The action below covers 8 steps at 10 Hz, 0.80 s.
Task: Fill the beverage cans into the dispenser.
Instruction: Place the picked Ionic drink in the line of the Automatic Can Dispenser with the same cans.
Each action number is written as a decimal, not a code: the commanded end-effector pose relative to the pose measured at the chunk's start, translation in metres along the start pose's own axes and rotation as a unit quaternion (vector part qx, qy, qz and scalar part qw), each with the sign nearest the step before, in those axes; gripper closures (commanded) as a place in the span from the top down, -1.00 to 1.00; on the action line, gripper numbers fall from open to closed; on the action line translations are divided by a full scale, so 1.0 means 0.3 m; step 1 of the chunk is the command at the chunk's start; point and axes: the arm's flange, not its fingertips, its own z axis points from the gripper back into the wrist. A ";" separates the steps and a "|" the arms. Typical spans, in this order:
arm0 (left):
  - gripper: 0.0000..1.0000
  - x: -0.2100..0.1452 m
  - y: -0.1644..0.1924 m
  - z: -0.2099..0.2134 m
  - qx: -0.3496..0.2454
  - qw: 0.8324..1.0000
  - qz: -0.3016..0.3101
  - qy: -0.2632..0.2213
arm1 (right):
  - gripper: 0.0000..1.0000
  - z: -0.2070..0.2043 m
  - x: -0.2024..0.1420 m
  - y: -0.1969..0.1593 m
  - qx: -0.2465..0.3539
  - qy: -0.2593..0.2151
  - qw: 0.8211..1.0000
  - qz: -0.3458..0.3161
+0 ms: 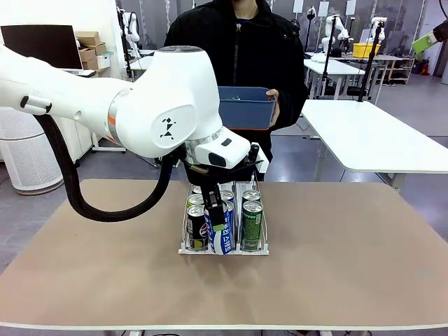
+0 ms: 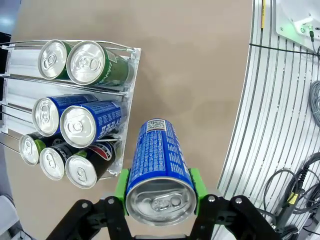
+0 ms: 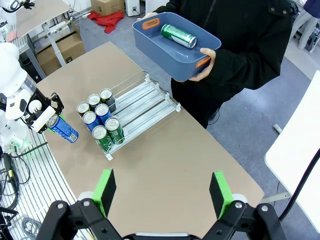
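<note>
Over the brown table [image 2: 200, 60], low in the frame, the left gripper [image 2: 160, 186] pinches a slim blue metal can [image 2: 155, 150], likely hard and slippery, by its sides; the right gripper [image 3: 162, 192] is wide open.

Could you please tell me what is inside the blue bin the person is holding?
One green beverage can lies on its side inside the blue bin; the rest of its floor looks bare. From the front, the bin's wall covers the contents.
</note>
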 end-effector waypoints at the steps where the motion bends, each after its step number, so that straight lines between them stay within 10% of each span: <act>1: 0.15 0.009 0.011 -0.017 0.003 1.000 0.010 -0.001 | 1.00 -0.002 0.004 0.004 0.007 -0.002 1.000 -0.002; 8: 0.15 0.048 0.112 -0.081 0.043 0.999 0.010 0.016 | 1.00 -0.002 0.004 0.004 0.007 -0.002 1.000 -0.002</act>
